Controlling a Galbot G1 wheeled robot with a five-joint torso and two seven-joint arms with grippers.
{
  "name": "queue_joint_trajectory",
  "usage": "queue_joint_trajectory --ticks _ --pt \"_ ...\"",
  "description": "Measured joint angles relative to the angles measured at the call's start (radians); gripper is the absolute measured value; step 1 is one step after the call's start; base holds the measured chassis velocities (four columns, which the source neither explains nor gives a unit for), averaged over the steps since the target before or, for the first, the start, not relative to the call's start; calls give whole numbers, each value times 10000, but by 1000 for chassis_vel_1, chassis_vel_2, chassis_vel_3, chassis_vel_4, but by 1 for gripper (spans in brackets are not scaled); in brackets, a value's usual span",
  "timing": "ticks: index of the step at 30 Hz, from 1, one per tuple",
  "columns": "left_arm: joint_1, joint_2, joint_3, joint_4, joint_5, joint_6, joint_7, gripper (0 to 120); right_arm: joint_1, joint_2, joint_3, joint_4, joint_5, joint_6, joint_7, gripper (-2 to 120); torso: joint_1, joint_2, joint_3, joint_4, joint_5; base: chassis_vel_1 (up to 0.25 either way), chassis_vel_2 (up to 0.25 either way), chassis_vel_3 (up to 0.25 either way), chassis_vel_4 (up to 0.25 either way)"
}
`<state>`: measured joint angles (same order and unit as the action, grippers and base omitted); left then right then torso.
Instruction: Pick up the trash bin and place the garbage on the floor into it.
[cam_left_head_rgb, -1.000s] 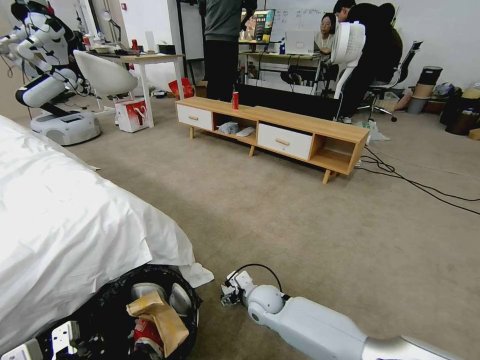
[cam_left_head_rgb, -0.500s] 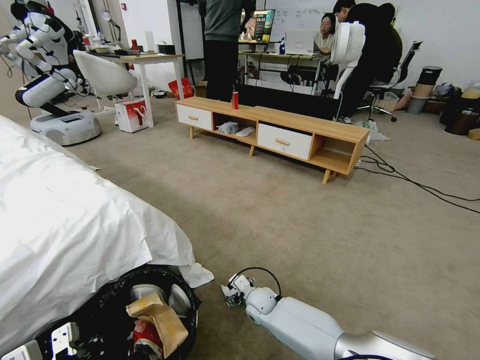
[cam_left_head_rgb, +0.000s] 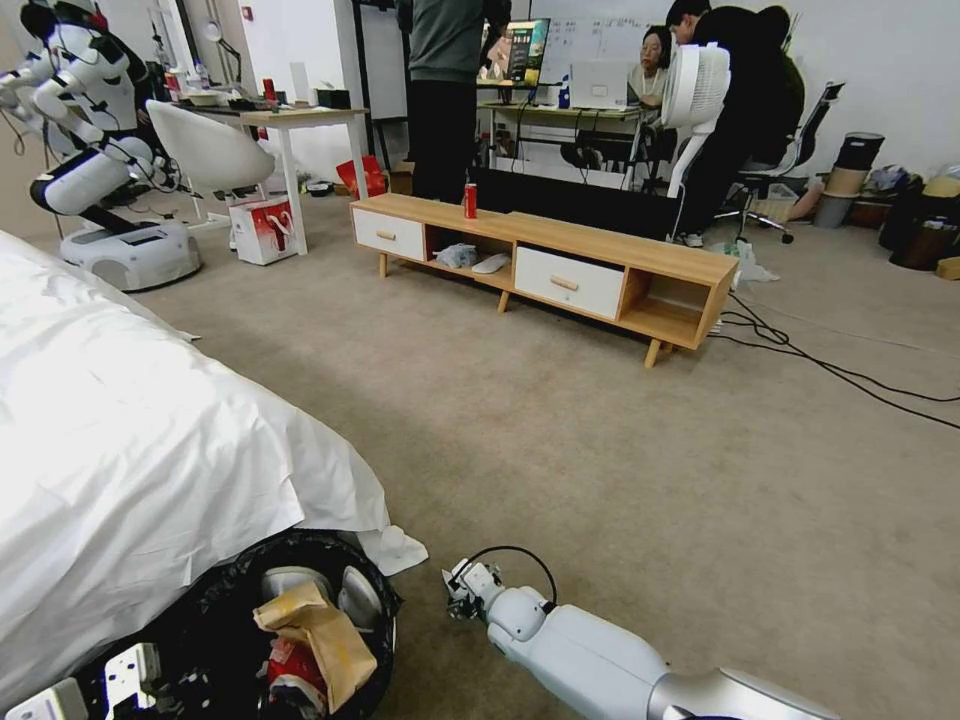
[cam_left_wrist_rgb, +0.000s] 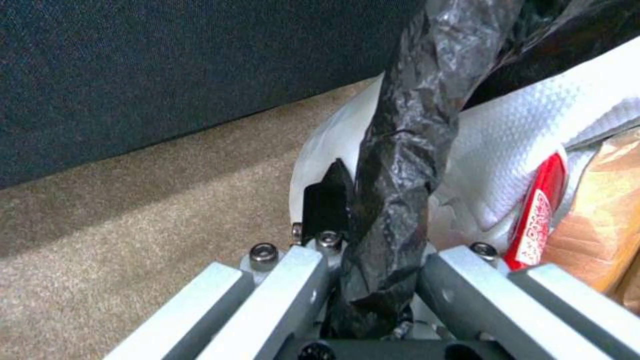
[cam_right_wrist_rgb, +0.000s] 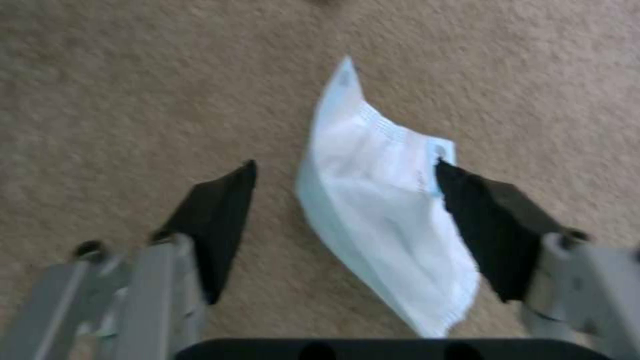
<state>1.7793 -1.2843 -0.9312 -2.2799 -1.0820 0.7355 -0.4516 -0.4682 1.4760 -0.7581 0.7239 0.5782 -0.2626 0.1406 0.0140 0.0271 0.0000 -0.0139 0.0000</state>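
Note:
The trash bin, lined with a crinkly black bag, hangs at the bottom left by the bed. It holds tan cardboard, a red wrapper and silvery padded packaging. My left gripper is shut on the bin's bag-covered rim; in the head view it sits at the bin's near edge. My right gripper is open, low over the carpet floor, its black fingertips on either side of a white and pale blue face mask. In the head view the right gripper is just right of the bin.
A bed with a white sheet fills the left side, and a white piece lies at its corner. A low wooden cabinet with a red can stands ahead. Black cables cross the carpet on the right. Open carpet lies ahead.
My right arm has sunk lower and drawn back towards me, while its gripper has stayed near the same spot on the carpet. The bin and left gripper have not moved.

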Motion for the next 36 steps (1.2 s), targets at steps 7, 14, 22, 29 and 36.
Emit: queue_joint_trajectory --ticks 7,14,22,29,36 --pt "6 3 11 3 0 0 -3 0 -53 147 -38 -272 -134 136 -94 44 0 0 0 0 0 0 0 0 0" --pt "66 2 18 -69 0 0 -5 0 -229 158 84 -719 -336 245 -210 18 1 0 0 0 0 0 0 0 0" --pt "215 -2 24 -193 3 0 -10 0 -374 208 617 -1387 -855 518 -537 8 0 2 -2 6 6 0 0 0 0" --pt "160 -69 102 -195 58 0 -19 0 -522 -217 689 -948 -815 502 -495 0 0 2 -2 2 4 0 0 0 0" --pt "145 -98 120 -164 113 0 -17 0 -607 -917 513 389 -140 183 -127 0 1 0 1 -6 -5 0 0 0 0"
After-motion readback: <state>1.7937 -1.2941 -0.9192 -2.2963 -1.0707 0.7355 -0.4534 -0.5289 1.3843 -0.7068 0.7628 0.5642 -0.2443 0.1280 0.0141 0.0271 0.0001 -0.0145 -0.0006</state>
